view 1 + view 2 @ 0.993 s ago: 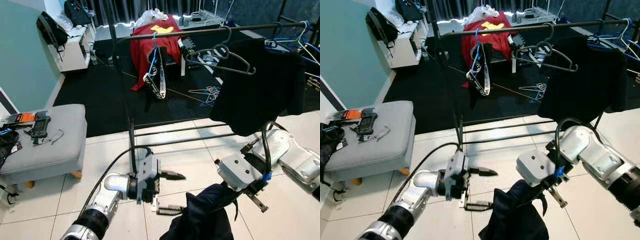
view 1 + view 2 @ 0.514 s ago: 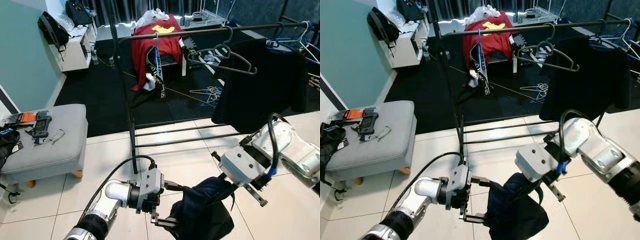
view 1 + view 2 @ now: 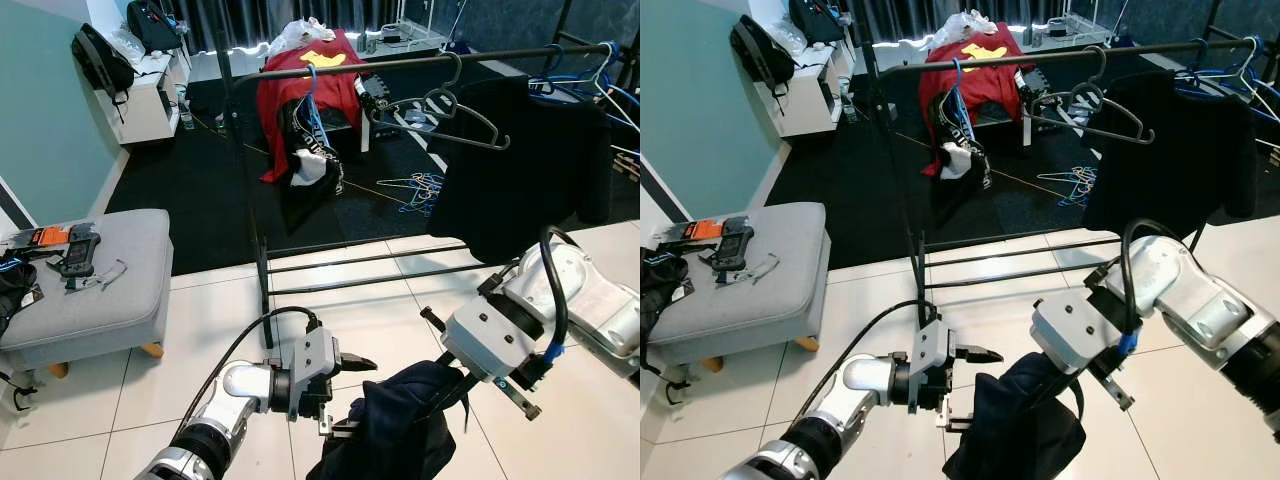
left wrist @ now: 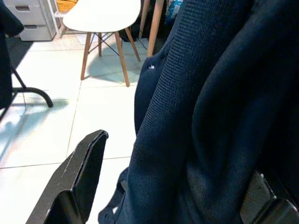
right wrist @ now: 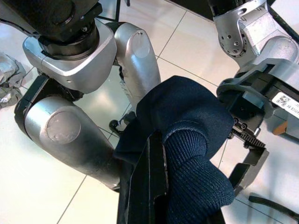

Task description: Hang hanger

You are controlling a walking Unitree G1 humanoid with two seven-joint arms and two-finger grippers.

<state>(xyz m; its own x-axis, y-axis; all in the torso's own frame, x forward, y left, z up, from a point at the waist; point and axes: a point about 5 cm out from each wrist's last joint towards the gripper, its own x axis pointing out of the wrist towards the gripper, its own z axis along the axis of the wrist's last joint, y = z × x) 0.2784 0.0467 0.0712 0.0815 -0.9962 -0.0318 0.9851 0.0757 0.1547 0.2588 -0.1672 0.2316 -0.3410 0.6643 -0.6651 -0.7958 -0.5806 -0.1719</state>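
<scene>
Right end effector (image 3: 455,385) was clamped on the dark garment (image 3: 400,425), low over the tiled floor (image 3: 220,310) | left end effector (image 3: 345,395) gaped wide at its edge, holding nothing | hanger inside: couldn't tell | you needed the cloth gathered first (hook free), then lifted to the rail (image 3: 420,62).

I cannot read any text here. A white label (image 5: 283,100) sits on my left gripper (image 5: 254,140), but its small print is too blurred.
</scene>
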